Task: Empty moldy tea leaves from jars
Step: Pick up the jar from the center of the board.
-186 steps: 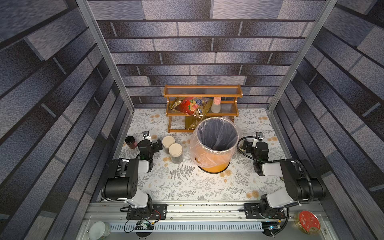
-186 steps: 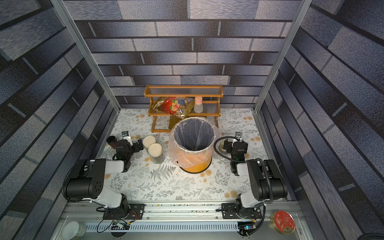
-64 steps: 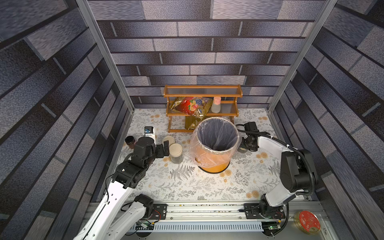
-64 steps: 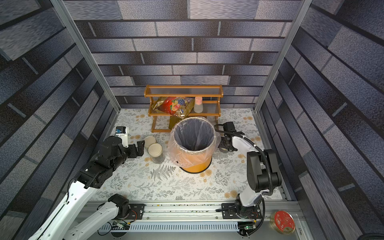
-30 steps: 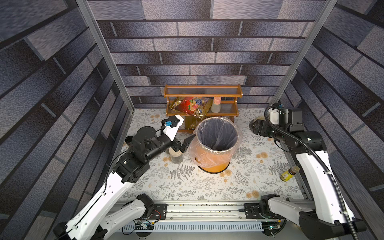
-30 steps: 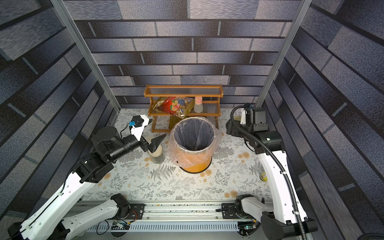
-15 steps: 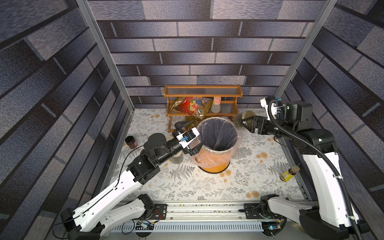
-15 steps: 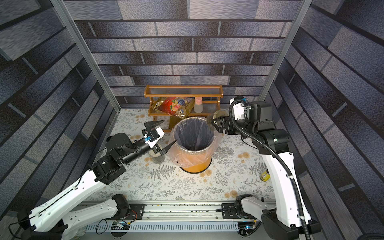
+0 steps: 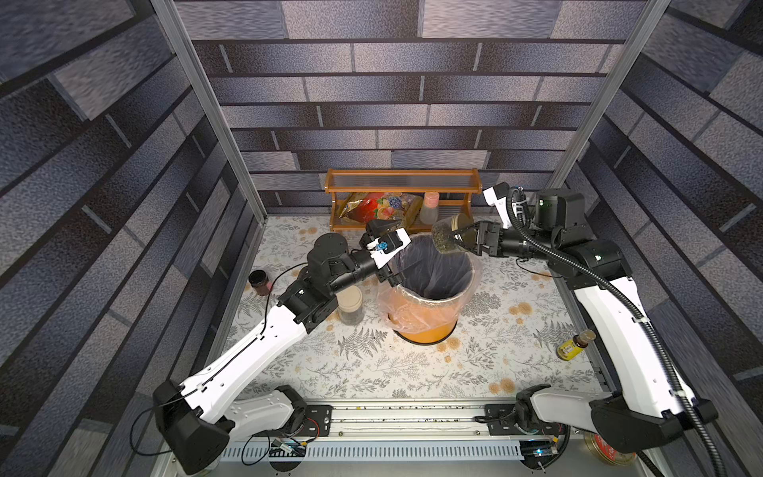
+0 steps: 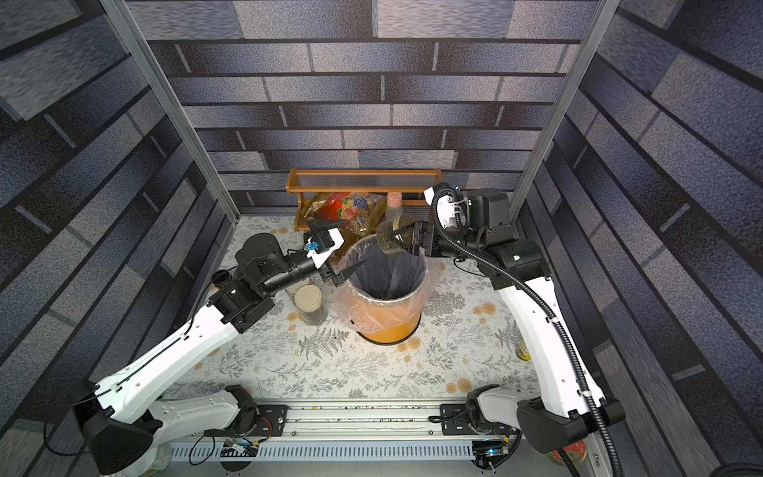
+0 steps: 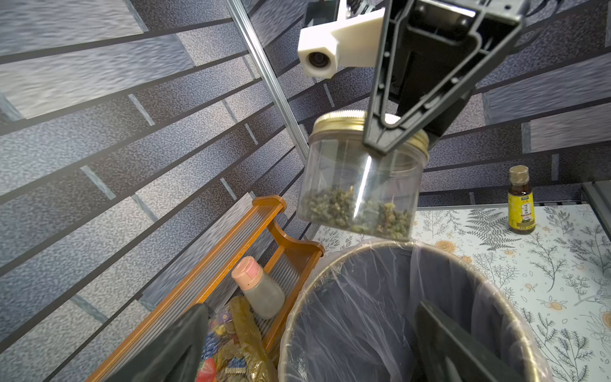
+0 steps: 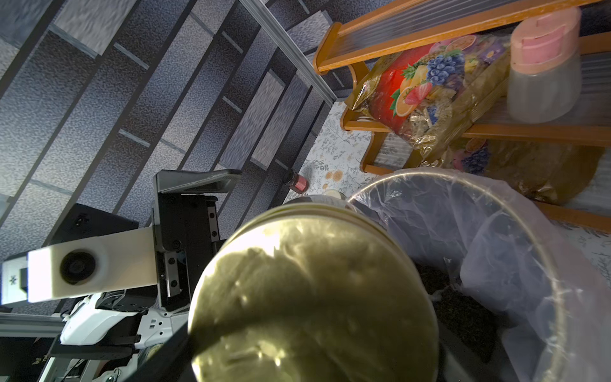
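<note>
Jar (image 11: 358, 185) of tea leaves (image 11: 353, 211) hangs just above the far rim of the orange bin (image 9: 431, 330), clamped in the right gripper (image 9: 458, 240). Its fingers pinch the gold screw lid (image 11: 344, 123). Lid on; leaves sit in a shallow heap at the jar's bottom.

Left gripper (image 10: 339, 247) at the bin's left rim, jaws spread wide, nothing in them; the lower finger reaches in over the liner. It points across the bin mouth toward the held jar but is apart from it.

One cream-lidded jar (image 9: 350, 304) stands on the table just left of the bin, under the left arm, untouched.

Step, as judged: jar brought over the bin for opening, nothing poured from it yet. Next move likely calls for the left gripper to cross the bin, close on the jar's clear body and hold firm while the right twists the lid off. Then tip the jar mouth-down inside the rim so crumbs fall into the liner.
</note>
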Robot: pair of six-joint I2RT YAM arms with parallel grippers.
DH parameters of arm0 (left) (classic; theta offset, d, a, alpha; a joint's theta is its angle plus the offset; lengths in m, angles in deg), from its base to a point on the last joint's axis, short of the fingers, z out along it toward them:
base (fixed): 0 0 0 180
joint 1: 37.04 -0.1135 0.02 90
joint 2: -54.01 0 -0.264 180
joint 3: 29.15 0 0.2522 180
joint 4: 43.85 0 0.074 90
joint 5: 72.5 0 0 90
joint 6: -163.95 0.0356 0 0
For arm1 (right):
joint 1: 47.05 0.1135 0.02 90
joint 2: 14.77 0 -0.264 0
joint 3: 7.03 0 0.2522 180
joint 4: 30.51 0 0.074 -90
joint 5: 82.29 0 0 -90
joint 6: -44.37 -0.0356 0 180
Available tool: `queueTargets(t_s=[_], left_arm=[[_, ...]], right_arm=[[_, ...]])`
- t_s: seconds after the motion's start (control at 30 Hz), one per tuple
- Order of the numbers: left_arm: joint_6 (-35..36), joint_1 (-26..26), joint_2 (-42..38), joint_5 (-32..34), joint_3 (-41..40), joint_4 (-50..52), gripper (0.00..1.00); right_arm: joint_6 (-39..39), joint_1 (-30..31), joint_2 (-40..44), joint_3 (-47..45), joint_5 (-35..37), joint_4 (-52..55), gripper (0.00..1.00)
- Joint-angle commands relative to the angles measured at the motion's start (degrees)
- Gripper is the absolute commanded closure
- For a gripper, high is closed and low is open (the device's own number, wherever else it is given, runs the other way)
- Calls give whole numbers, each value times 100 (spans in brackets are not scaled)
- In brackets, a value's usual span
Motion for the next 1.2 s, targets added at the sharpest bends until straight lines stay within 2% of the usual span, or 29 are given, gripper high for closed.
queueTargets(t_s=[0.0,0.2,0.9,1.17], left_arm=[[-276,-115,226,-460,330,-198,0],[-598,-286,666,-1046,658,-172,0],[-1079,-464,1715,-1672,1664,-461,0],[-1029,-464,1710,-1677,1673,-362,8]], right_arm=[[-218,66,-66,19,-350,-456,38],[-370,67,-247,-55,-508,-734,36],[-854,81,-583,90,-1222,-1323,36],[-859,76,-564,72,-1293,-1332,33]])
